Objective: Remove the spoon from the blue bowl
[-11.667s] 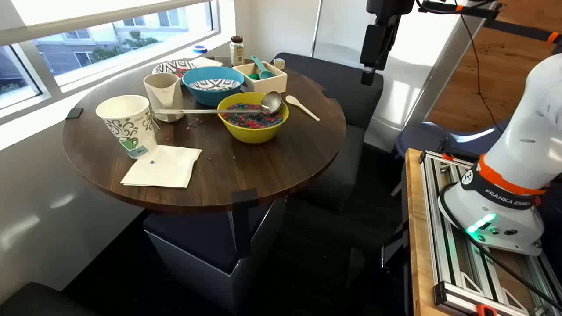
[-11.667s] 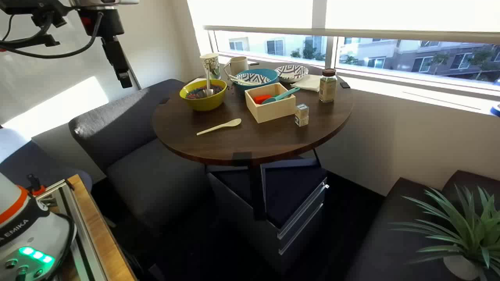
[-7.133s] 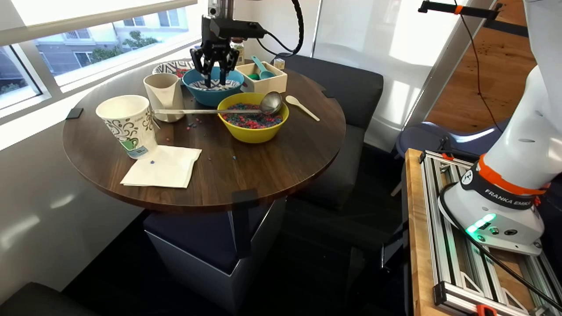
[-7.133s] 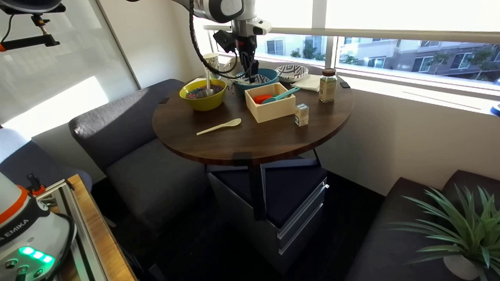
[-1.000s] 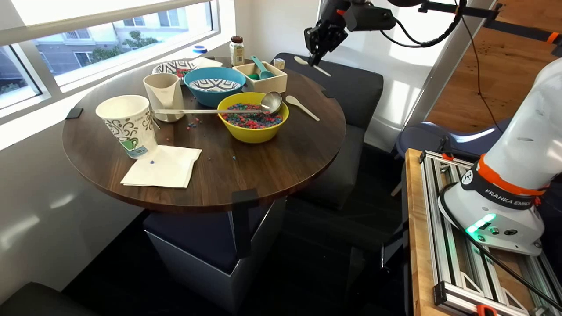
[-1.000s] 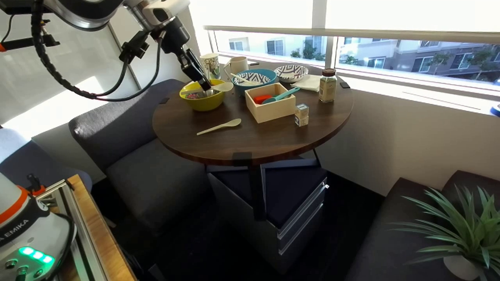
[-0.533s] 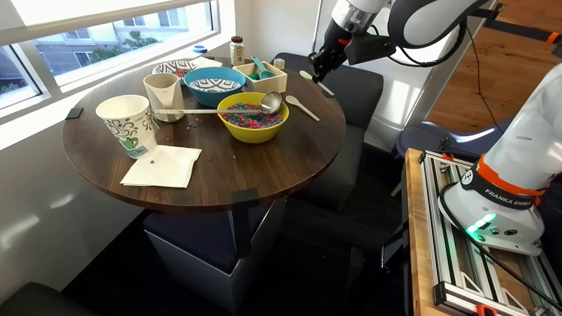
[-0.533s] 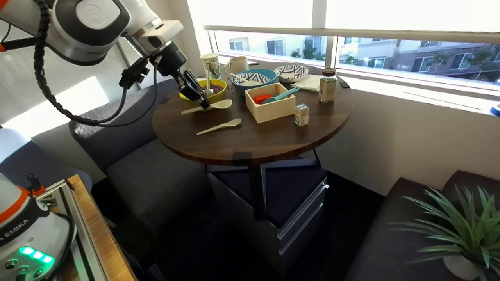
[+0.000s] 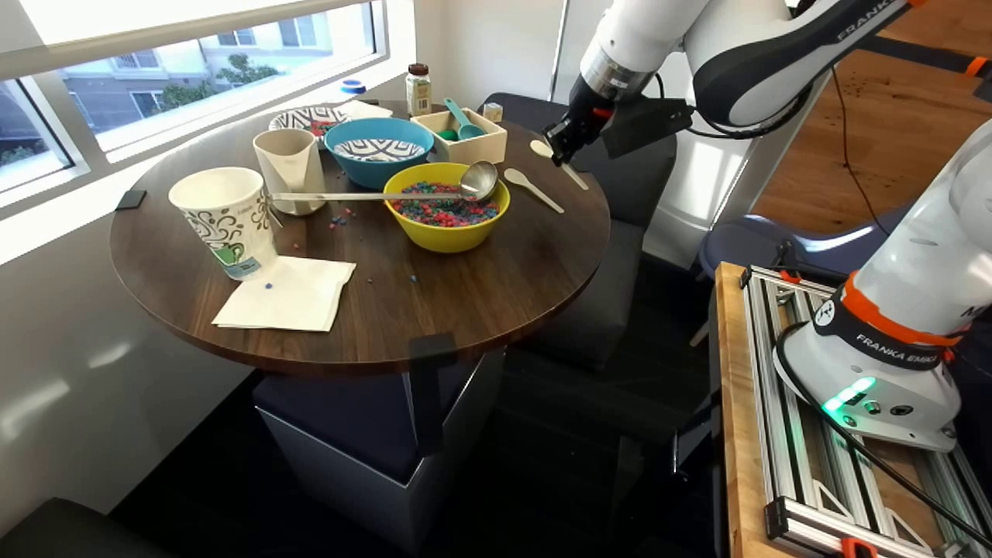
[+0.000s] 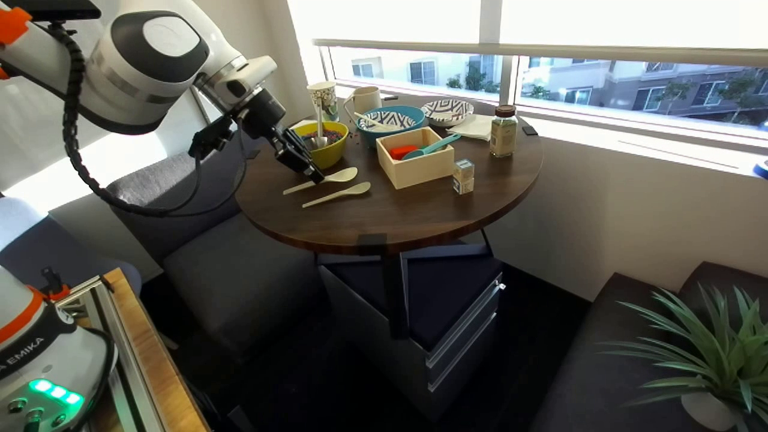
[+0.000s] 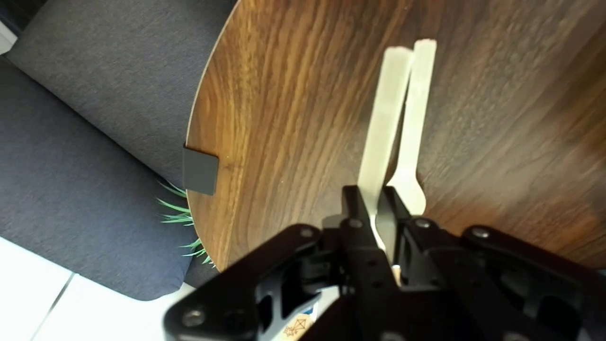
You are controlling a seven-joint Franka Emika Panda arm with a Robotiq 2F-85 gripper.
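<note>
The gripper [image 11: 371,193] is shut on a cream spoon [image 11: 386,111], with the handle running out past the fingertips in the wrist view. In both exterior views this spoon lies low over the tabletop; whether it touches the wood I cannot tell. Beside it, nearly parallel, a similar loose spoon [image 10: 336,195] rests on the table. The blue bowl [image 9: 363,167] stands farther back, well away from the gripper, with its patterned inside in view. A slim pale utensil [image 10: 375,122] leans in that bowl. Part of the held spoon is hidden by the fingers.
A yellow bowl [image 9: 442,239] of small beads holds a ladle [image 9: 478,180] whose long handle reaches toward a paper cup [image 9: 232,217]. A wooden box [image 10: 418,172] with a teal scoop [image 10: 432,147], a small shaker [image 10: 464,177] and a spice jar [image 10: 503,133] stand nearby.
Earlier the gripper was down at the blue bowl; now it has the spoon away from there. Over the last second it has lowered the spoon toward the tabletop, alongside the loose spoon.
</note>
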